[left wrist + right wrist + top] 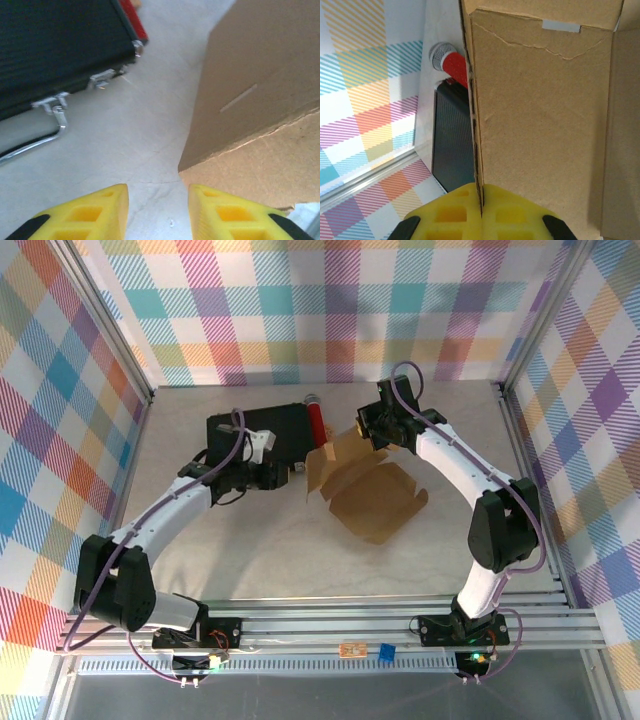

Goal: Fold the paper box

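Two grippers work at the paper box (378,505), which sits on the table (300,560) a little right of centre, turned askew to the table's edges, with the black case (285,425) and the red cylinder (315,422) just beyond its far left corner.

The right gripper (481,210) is pinched tight on the edge of a raised cardboard panel at the box's far side, holding that panel upright. The left gripper (157,212) is parted, with bare table showing between its yellow fingers (95,216) and nothing in them.

From the left gripper the box lies immediately to the right. An upright side panel with a narrow slot (239,98) stands just beside the right finger, not visibly touching it. The left arm is the nearer one to this free panel, so any push or fold on that side looks to be its job.

The cardboard is plain brown corrugated board, half formed. The base lies flat, some walls are up, and the near right flaps are spread on the table. A ragged crease (520,42) runs across the held panel, so the board is probably weak there.
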`<action>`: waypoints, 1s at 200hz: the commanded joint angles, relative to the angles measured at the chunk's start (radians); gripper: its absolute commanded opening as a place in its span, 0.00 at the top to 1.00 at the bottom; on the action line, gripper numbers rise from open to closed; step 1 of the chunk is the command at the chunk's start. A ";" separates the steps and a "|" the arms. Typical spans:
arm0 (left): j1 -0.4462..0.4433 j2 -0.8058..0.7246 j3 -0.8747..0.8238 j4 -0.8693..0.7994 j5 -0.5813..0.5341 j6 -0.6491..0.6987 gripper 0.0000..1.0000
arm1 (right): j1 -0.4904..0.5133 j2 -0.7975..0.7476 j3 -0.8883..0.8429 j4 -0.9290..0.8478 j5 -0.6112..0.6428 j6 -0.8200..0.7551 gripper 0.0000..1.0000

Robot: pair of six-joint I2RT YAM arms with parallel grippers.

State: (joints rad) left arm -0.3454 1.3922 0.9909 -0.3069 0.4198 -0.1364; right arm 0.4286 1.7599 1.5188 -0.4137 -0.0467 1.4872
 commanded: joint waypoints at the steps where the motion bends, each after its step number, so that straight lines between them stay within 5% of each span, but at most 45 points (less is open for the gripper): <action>1: -0.027 0.006 -0.005 0.158 0.114 0.085 0.62 | -0.009 0.021 0.015 -0.023 -0.044 -0.029 1.00; 43: -0.096 0.059 0.031 0.141 0.098 0.144 0.57 | -0.010 0.028 0.009 -0.025 -0.055 -0.019 1.00; 78: -0.102 -0.132 -0.025 0.113 -0.200 0.088 0.43 | -0.013 0.035 0.012 -0.033 -0.042 -0.020 1.00; 118: -0.169 -0.272 -0.047 0.021 -0.178 0.056 0.35 | -0.016 0.045 0.015 -0.030 -0.027 0.000 1.00; 200: -0.351 -0.055 0.018 0.060 -0.416 0.019 0.36 | -0.014 0.067 0.028 -0.041 -0.022 0.060 1.00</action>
State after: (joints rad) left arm -0.6563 1.3056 0.9661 -0.2867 0.1085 -0.0933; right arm 0.4187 1.8118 1.5204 -0.4343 -0.0757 1.5124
